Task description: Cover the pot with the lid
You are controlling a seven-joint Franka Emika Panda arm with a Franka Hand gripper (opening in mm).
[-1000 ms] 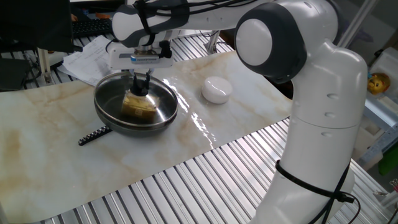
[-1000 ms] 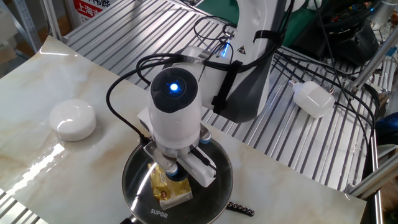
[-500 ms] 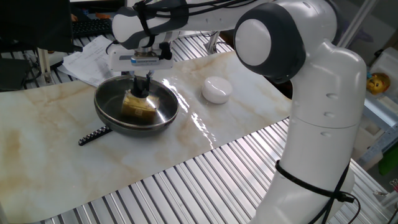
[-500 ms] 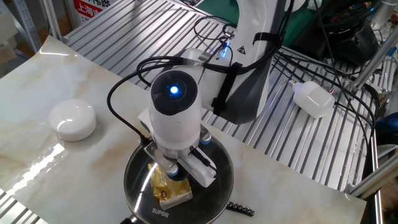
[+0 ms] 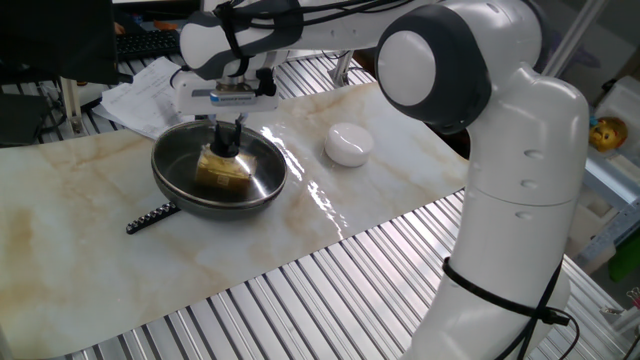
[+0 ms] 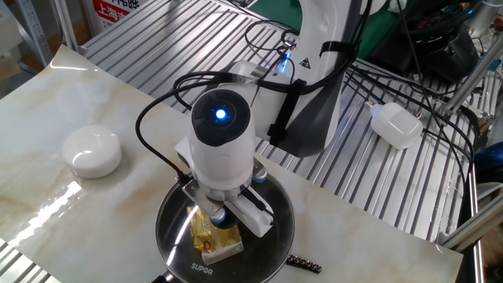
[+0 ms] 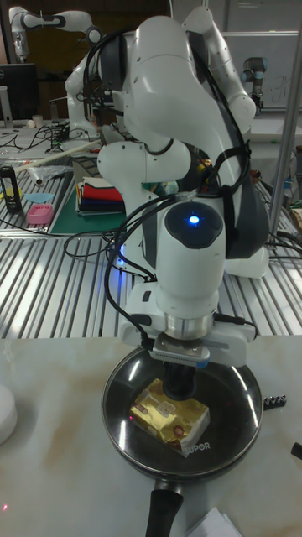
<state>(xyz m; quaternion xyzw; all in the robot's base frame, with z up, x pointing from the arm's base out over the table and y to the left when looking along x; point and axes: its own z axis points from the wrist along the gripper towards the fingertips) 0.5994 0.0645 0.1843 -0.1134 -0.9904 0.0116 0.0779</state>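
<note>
The pot (image 5: 216, 206) is a shallow dark pan on the marble-look board, and its long black handle (image 7: 164, 508) points at the tall fixed camera. The glass lid (image 7: 126, 394) with its metal rim lies level over the pot. A yellow packet (image 7: 168, 413) shows through the glass. My gripper (image 5: 228, 143) comes straight down onto the lid's centre, fingers closed narrowly on the black knob. In the other fixed view the wrist hides the knob and much of the lid (image 6: 177, 228).
A small white rounded puck (image 5: 348, 143) sits on the board to the right of the pot. A short black dotted strip (image 5: 150, 215) lies by the pot's near-left side. Ribbed metal table surrounds the board, with the robot's base (image 5: 520, 200) at the right.
The hand has shifted by only a few pixels over the pot. The lid, the pot and the puck stay where they were.
</note>
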